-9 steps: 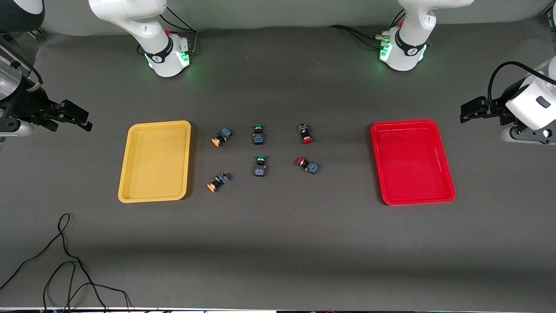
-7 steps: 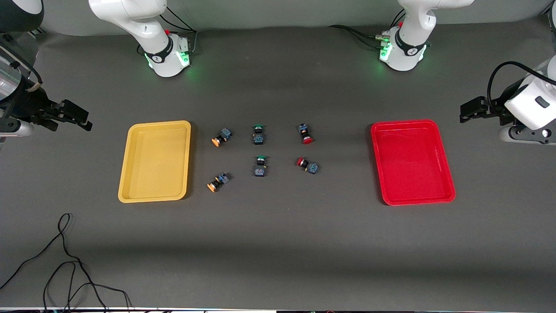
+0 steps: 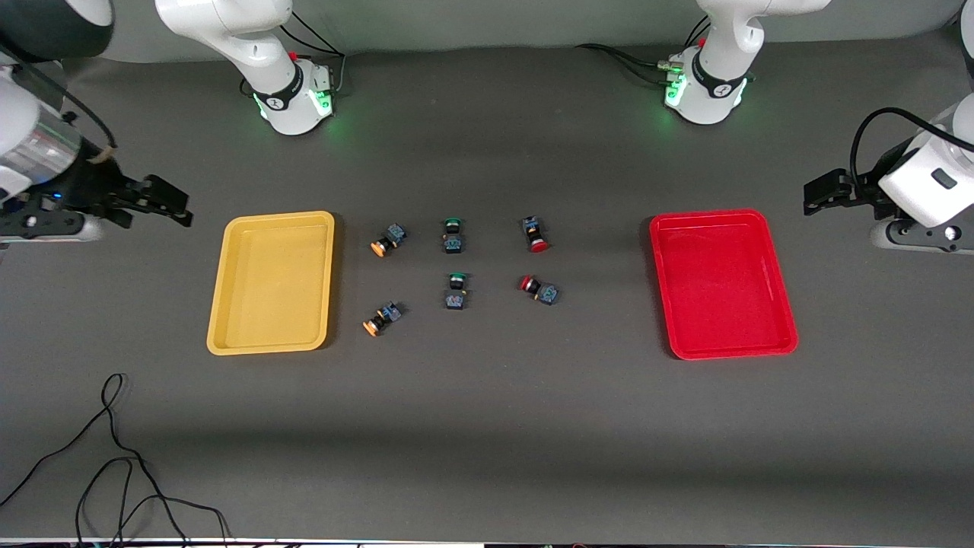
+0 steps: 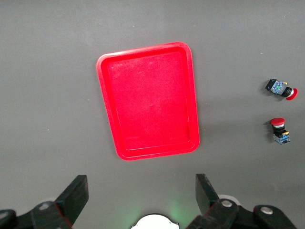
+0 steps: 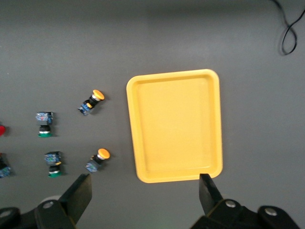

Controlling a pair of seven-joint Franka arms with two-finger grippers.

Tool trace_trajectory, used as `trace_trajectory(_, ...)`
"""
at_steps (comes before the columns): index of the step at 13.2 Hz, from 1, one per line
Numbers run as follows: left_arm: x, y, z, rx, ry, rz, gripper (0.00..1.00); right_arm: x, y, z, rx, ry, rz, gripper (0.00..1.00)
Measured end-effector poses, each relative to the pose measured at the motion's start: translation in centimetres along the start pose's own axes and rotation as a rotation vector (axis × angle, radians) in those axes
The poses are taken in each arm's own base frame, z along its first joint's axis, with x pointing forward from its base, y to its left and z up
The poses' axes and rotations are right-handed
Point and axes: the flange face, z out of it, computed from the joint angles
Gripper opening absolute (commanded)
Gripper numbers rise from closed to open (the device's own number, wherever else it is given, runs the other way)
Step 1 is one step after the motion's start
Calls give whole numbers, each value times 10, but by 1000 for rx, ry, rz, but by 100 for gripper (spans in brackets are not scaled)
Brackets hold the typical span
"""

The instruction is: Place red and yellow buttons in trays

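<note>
Six switches: all lie on the table's middle, none in a tray, so sorting has not begun.
Right gripper (image 3: 163, 202): over the right arm's end of the table, it has slid toward the yellow tray (image 3: 228, 304) since a moment ago; I judge it is starting its approach. Jaws wide, holding nothing.
Yellow tray: near the right arm's end, bare inside.
Yellow buttons (image 3: 386, 240) (image 3: 381, 318): just beside the yellow tray, toward the centre.
Green switches (image 3: 453, 234) (image 3: 456, 291): centre of the table.
Red buttons (image 3: 535, 234) (image 3: 539, 289): between the centre and the red tray (image 3: 673, 335).
Red tray: near the left arm's end, bare inside.
Left gripper (image 3: 825, 190): over the left arm's end, barely shifted. Jaws wide, holding nothing.
</note>
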Motion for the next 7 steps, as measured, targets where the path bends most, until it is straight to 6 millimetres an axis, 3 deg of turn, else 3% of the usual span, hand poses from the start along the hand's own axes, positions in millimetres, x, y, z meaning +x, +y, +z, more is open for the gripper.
trace_trajectory(3, -1, 43, 9, 6, -14, -14, 100, -7, -62, 23, -16, -33, 112, 100)
trace_trajectory(7, -18, 155, 16, -12, -4, -64, 100, -30, -146, 93, -26, -41, 295, 100)
